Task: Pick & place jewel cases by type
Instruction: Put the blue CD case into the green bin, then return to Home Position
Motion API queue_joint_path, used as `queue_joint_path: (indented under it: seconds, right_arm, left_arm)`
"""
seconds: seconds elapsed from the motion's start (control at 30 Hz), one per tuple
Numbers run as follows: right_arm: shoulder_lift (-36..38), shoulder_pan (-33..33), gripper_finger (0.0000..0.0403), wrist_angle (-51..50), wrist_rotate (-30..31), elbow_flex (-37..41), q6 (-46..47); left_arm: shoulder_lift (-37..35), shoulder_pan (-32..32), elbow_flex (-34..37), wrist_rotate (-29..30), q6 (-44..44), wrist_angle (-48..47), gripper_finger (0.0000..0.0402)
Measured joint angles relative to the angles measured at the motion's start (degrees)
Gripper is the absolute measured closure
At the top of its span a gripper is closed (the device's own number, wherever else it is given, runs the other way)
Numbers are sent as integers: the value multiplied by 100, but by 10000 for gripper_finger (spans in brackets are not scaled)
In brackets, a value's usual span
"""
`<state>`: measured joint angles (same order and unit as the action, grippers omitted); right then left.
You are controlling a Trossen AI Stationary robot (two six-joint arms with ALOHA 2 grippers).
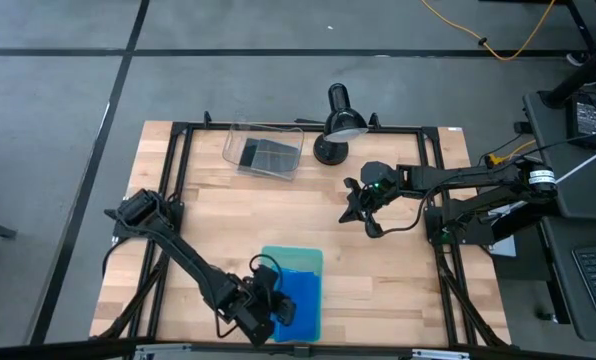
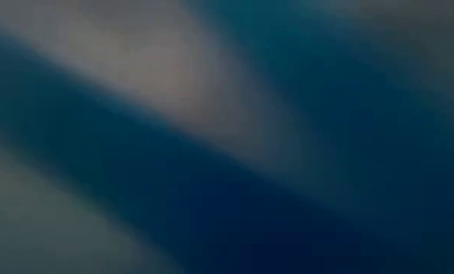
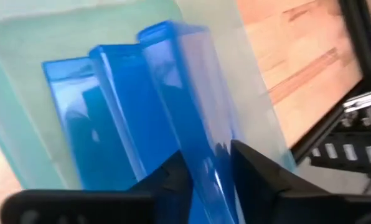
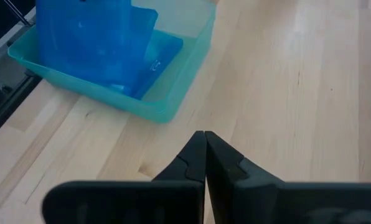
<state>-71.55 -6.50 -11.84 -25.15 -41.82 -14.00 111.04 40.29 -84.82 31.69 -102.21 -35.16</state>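
Your left gripper (image 3: 204, 180) is down at the near edge of the table, over the pale-green tray (image 1: 308, 258), with its two fingers on either side of the edge of a blue jewel case (image 3: 198, 93). The case stands on edge between them, tilted, rather than lying flat. The fingers sit close against both faces, but you cannot tell from here whether they are clamped or have just let go, so treat the case as possibly loose.

Two more blue jewel cases (image 3: 104, 124) lie behind it in the same tray, overlapping like a fanned stack. From the right wrist view they show as a blue pile (image 4: 98, 43) leaning inside the tray's wall. The dark jewel cases (image 1: 263, 155) appear to be in the clear plastic bin (image 1: 233, 140) at the far side of the table, beside the black desk lamp (image 1: 340, 120); how many are in there is not clear.

These cases are probably light, stiff and brittle, with slick glossy faces. A hard squeeze on the broad faces could crack a lid or pop a hinge, and a light one may let the case slide. If you regrip, take it across the thin dimension near the middle of a long edge, where the frame is stiffest. Standing on edge it will likely topple onto the other two.

Your right gripper (image 4: 204, 155) waits above the bare wood at the right of the table, well apart from the tray, fingers pressed together and holding nothing.
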Motion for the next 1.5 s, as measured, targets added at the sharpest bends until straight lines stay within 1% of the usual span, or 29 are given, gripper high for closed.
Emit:
queue_joint_path:
  seconds: [0.2, 0.3, 0.37, 0.47, 0.63, 0.73, 0.8, 0.83, 0.9, 0.97, 1.1, 1.2, 1.27, 1.3, 1.4, 1.5]
  right_arm:
    - [0, 0, 397, -7, 0, 0, 0]
    - [0, 0, 397, -7, 1, -2, -11]
    - [0, 0, 397, -9, 2, -2, -26]
    - [0, 0, 397, -9, 2, -2, -101]
    - [4, 0, 397, -5, 2, -2, -117]
    - [138, 100, 397, -5, 30, -2, -59]
    - [345, 266, 397, 32, 67, -2, -53]
    - [501, 374, 397, 32, 199, -2, 1]
    - [889, 621, 397, 35, 762, -2, 113]
    - [1357, 870, 397, -4, 1594, -2, 288]
    - [2353, 1321, 397, -39, 3256, -11, 638]
    - [3014, 1552, 397, -247, 4233, -11, 778]
    - [3376, 1641, 397, -485, 4741, -11, 794]
    - [3541, 1671, 397, -644, 4931, -13, 800]
    - [3857, 1704, 397, -1067, 5126, -12, 928]
    - [4022, 1703, 397, -1480, 5127, -11, 1163]
  left_arm:
    - [-98, 7, 7, 142, 224, -265, 229]
    - [-319, 4, 7, 213, 267, -609, 189]
    - [-498, 4, 7, 249, 267, -960, 169]
    - [-859, 4, 7, 324, 256, -1466, 154]
    - [-1492, 4, 7, 573, 339, -2224, 155]
    - [-1887, 7, 5, 966, 558, -2579, 164]
    - [-2113, 20, 7, 1391, 934, -2768, 175]
    - [-2237, 24, 7, 1641, 1179, -2807, 182]
    - [-2484, 54, 7, 2114, 1765, -2941, 203]
    - [-2729, 19, 7, 2475, 2374, -3081, 231]
    - [-3254, -290, 7, 2825, 3628, -3488, 311]
    - [-3682, -690, 17, 2719, 4662, -3565, 381]
    - [-4050, -1045, 177, 2438, 5476, -3317, 393]
    - [-4269, -1228, 327, 2276, 5890, -3050, 397]
    - [-5082, -1788, 1095, 1688, 7017, -1847, 400]
    - [-5988, -2495, 2194, 760, 8080, -168, 400]
